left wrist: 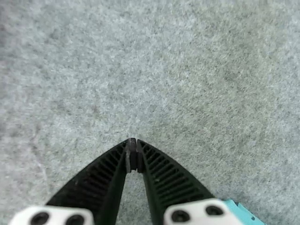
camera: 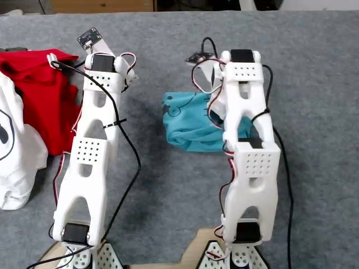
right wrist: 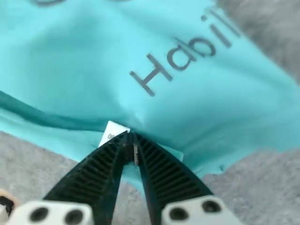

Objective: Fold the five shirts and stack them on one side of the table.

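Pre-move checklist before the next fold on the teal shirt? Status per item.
1. Fingers of right gripper shut at the white label on the teal shirt: ok.
2. Fabric actually pinched between them: cannot tell.
3. Fingers of left gripper shut and empty, over the grey table cover: ok.
4. Teal shirt lying flat for a fold: not ok, it is bunched.
5. Red shirt and white shirt folded and stacked: not ok, they lie in a loose heap at the table's side.

Dark lettering on teal shirt
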{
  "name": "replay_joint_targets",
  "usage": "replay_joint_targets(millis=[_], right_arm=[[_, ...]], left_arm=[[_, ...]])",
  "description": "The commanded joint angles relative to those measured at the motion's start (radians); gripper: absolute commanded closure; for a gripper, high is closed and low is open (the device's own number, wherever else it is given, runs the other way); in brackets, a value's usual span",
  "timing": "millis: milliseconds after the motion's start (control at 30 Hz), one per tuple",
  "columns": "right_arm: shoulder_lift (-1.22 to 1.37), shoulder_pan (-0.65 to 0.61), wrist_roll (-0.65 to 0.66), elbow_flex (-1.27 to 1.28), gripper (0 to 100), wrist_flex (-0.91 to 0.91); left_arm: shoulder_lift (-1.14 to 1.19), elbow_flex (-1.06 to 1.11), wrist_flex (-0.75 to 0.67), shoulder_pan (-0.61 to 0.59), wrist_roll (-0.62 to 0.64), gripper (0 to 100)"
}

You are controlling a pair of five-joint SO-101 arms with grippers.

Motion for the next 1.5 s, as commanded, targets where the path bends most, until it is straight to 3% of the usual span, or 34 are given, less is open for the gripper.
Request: replay_joint_targets(millis=[0,333,467,667,900,1033,1133,1267,1467], right_arm=[[-0.005,0.053,0.017,-0.007,99.4,0.025],[-0.186,0.202,0.126,0.34,99.5,0.02],[-0.344,0.202,0.144,0.489,99.5,-0.031],[-0.501,0.177,0.124,0.509,99.4,-0.175],[-0.47,0.122,0.046,0.515,99.4,-0.287],[-0.305,0.117,-0.002,0.559,99.4,-0.46],[-0.166,0.124,-0.038,0.509,99.4,-0.526],[-0.15,0.157,-0.064,0.317,99.4,-0.413],[-0.137,0.203,-0.066,0.03,99.4,-0.35]], left_arm=[[-0.013,-0.046,-0.014,-0.006,-0.011,98],[-0.013,-0.046,-0.014,-0.006,-0.011,98],[-0.013,-0.046,-0.014,-0.006,-0.011,98],[-0.013,-0.046,-0.014,0.0,-0.041,98],[-0.021,-0.051,-0.008,0.026,-0.055,98],[-0.048,-0.054,0.012,0.123,-0.152,98],[-0.088,-0.052,0.072,0.229,-0.213,98],[-0.107,-0.051,0.121,0.374,-0.244,98],[-0.131,-0.049,0.143,0.422,-0.249,98]])
